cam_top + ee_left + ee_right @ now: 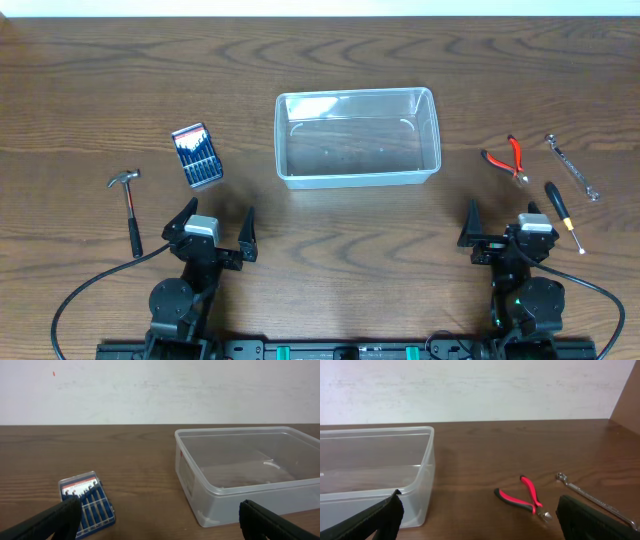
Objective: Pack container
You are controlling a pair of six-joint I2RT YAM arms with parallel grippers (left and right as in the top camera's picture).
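The clear plastic container (357, 137) stands empty at the table's middle; it also shows in the left wrist view (240, 472) and the right wrist view (375, 475). A blue drill-bit case (196, 155) (87, 502) and a hammer (130, 205) lie to its left. Red-handled pliers (505, 160) (522, 497), a silver wrench (572, 167) (592, 497) and a black-and-yellow screwdriver (562, 212) lie to its right. My left gripper (217, 228) (160, 522) is open and empty near the front edge, below the case. My right gripper (500, 225) (480, 520) is open and empty, below the pliers.
The wooden table (100, 80) runs to a white wall at the back. Black cables (80, 285) curve from both grippers outward to the front edge.
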